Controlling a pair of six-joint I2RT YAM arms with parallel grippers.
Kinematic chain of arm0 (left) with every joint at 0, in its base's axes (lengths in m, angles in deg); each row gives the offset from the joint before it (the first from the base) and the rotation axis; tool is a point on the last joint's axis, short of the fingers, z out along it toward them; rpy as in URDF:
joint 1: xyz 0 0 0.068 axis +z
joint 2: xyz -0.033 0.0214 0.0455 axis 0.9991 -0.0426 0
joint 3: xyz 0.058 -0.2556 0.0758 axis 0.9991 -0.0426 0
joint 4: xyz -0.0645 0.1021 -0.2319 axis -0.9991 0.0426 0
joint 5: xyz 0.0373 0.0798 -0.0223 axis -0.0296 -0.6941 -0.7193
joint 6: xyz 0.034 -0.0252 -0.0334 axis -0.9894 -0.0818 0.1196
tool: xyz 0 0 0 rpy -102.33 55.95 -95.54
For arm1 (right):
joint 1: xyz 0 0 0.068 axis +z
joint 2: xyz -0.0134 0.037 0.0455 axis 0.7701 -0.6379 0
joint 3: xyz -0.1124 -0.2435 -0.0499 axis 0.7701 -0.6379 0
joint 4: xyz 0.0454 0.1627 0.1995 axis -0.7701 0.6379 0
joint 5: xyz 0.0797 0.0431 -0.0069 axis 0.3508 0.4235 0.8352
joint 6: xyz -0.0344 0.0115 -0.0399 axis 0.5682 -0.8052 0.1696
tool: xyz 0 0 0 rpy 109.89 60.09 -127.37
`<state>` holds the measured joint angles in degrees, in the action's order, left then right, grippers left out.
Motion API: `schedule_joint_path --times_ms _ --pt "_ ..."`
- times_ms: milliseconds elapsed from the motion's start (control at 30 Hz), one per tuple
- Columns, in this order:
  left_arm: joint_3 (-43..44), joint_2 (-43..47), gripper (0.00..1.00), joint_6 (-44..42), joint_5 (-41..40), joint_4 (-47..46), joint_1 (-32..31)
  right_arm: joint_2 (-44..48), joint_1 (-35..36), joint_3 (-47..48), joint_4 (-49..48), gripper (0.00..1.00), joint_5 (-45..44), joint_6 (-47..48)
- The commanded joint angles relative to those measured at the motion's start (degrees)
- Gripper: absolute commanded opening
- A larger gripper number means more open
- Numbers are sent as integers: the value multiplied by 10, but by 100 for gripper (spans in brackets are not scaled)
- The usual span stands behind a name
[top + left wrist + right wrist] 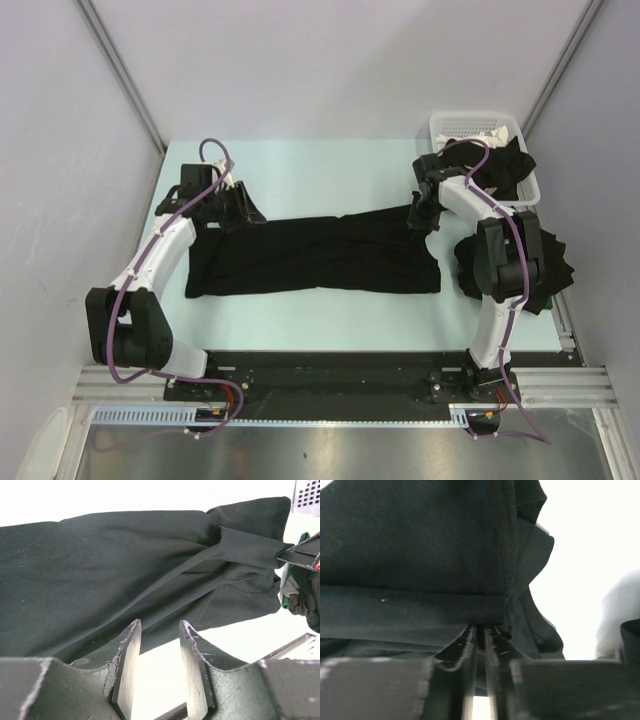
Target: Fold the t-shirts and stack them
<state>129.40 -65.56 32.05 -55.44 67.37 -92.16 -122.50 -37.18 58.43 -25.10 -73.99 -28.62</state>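
Observation:
A black t-shirt [315, 252] lies spread flat and long across the middle of the table. My left gripper [243, 212] is at its far left corner. In the left wrist view the left gripper [160, 622] is open and empty, with bare table between the jaws and the shirt [100, 575] just beyond the tips. My right gripper [421, 214] is at the far right corner. In the right wrist view it [481, 628] is shut on a folded edge of the shirt [420, 555]. It also shows in the left wrist view [300, 555], pinching that corner.
A white slotted basket [470, 128] stands at the back right with a black shirt [505, 165] hanging over it. A crumpled pile of black shirts [545, 262] lies at the right edge beside the right arm. Grey walls close in on both sides.

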Motion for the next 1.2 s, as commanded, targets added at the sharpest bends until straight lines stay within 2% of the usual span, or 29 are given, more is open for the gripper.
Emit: schedule_joint_path --times_ms 0,33,200,433,700,1167 --pt "7 12 43 -12 15 -6 -4 -5 6 20 1 7 4 1" --pt "6 15 44 -10 15 -8 -4 -4 8 20 2 0 1 1" --pt "0 19 45 -5 19 -15 -4 11 10 24 25 0 2 1" --pt "0 16 45 -4 24 -23 -4 41 12 46 118 0 13 -6" --pt "3 9 46 -4 35 -32 -4 68 25 28 184 0 70 -6" --pt "2 4 47 -13 46 -32 -4 87 32 10 222 0 123 -8"
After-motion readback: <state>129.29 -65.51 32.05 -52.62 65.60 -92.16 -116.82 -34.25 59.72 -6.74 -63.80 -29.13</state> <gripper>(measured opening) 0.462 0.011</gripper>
